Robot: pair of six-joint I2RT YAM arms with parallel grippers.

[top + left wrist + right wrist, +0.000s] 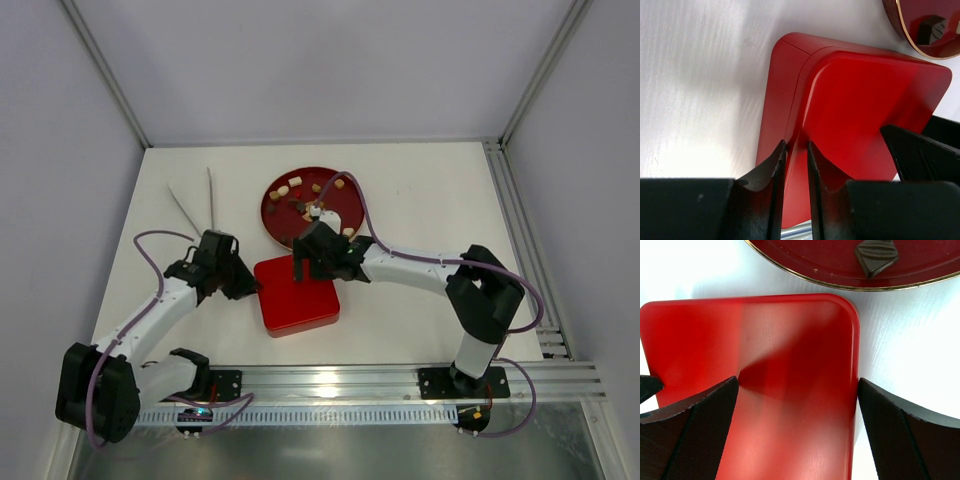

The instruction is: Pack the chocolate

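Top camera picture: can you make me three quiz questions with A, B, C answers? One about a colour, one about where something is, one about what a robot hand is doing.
1. What colour is the square box? A blue, B red, C green.
2. Where are the chocolates you can see? A on the square box, B on the round plate, C in a gripper.
3. The right gripper has its fingers: A open, B shut tight, C holding a chocolate.

Answers: 1 B, it is red all over. 2 B, the pieces lie on the plate. 3 A, its fingers stand wide apart over the box.
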